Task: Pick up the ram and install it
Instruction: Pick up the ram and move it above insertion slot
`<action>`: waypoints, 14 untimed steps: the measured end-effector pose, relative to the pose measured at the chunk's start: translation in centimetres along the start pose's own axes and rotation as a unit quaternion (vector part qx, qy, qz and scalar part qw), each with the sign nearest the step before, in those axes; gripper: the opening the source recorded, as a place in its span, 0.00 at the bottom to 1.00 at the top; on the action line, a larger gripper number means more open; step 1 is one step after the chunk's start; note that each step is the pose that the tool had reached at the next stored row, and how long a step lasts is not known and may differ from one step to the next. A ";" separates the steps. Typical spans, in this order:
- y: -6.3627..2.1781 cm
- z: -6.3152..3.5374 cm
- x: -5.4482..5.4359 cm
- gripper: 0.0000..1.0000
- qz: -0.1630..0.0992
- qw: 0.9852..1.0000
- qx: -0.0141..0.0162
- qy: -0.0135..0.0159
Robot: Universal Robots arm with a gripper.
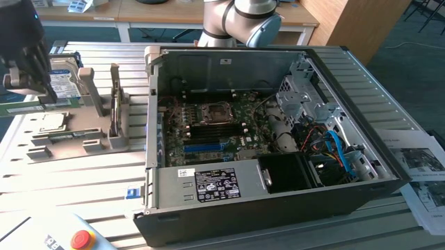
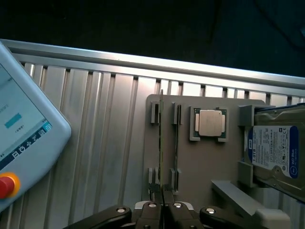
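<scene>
Green ram [image 1: 28,108] level, on edge

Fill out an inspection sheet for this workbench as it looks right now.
Surface: slotted aluminium table carrying a grey fixture and an open computer case.
Job's things: ram edge-on over the fixture; black ram slots inside the case.
Clutter: processor chip and hard drive in the fixture; pendant with a red button; papers at the exterior view's right.
Grippers: gripper, fingers shut on the ram.
Cables: blue cable and other wiring inside the case.
Surroundings: wooden desks behind the table.
</scene>
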State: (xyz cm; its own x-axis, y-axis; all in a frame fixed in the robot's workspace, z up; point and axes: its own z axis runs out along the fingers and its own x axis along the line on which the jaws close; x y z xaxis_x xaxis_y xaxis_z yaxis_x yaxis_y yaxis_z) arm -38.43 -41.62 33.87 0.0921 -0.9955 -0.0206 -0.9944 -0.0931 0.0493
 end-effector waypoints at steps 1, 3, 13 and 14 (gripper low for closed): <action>0.01 -0.40 0.0 0.12 0.000 1.000 0.000 0.000; 0.03 -1.17 0.0 0.12 0.000 1.000 0.000 0.000; 0.09 -2.70 -0.1 0.12 0.000 1.000 0.000 0.001; 0.09 -2.70 -0.1 0.12 0.000 1.000 0.000 0.001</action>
State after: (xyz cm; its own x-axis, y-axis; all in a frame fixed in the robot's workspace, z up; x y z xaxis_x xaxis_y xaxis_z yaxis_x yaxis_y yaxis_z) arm -38.39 -41.62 36.57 0.0921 -0.9956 -0.0194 -0.9945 -0.0930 0.0492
